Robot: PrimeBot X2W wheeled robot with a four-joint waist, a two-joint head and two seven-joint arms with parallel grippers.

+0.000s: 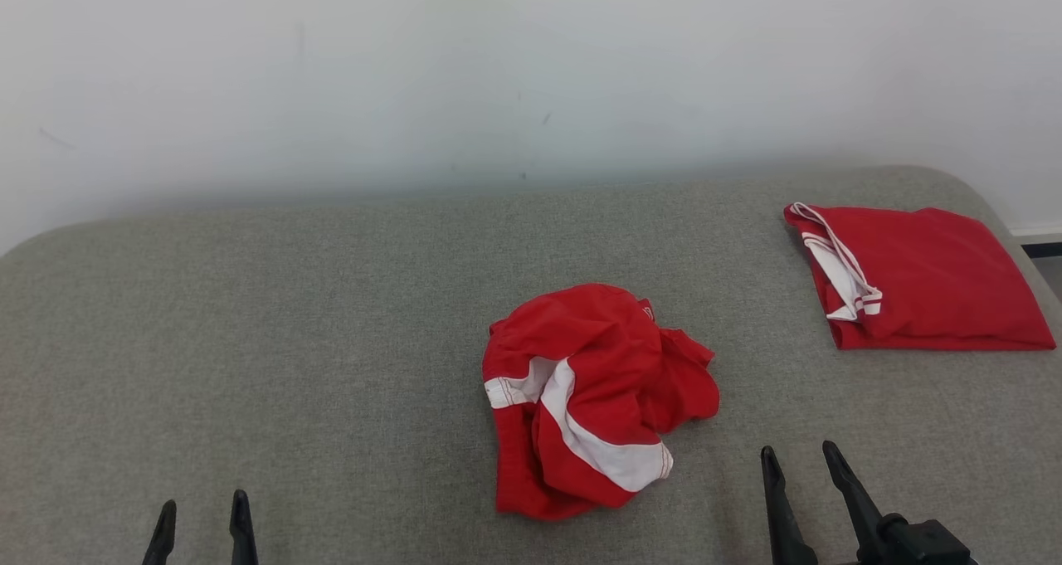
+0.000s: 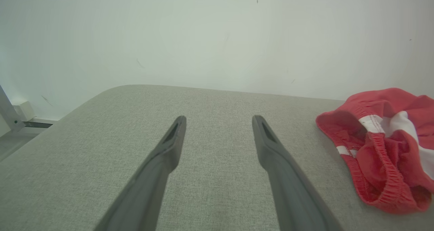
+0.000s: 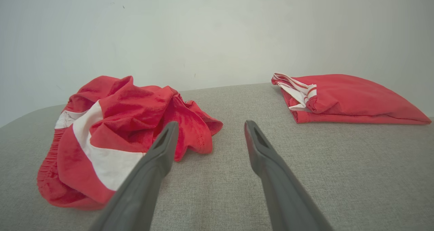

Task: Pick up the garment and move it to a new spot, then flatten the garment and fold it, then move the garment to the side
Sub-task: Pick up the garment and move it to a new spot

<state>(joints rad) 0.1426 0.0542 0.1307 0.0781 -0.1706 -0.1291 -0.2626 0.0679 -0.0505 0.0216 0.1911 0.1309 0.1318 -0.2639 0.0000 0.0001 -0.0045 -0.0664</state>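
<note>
My right hand [image 1: 798, 450] is nearest, fingers apart and empty, just short of the crumpled red shorts [image 1: 593, 399] lying mid-tabletop [image 1: 290, 341]. My left hand [image 1: 204, 500] is likewise spread and holds nothing, well off to the side. The shorts look light, limp and thin, so I expect sagging and bunching. I'd pinch the gathered waistband [image 2: 383, 156], the firmest edge. A folded red garment [image 1: 921, 279] lies far right.

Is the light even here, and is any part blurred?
Head view: soft, even light, no glare; crumpled red shorts sharp. Left wrist view: left claw looms large, its base slightly soft. Right wrist view: same for right claw.
</note>
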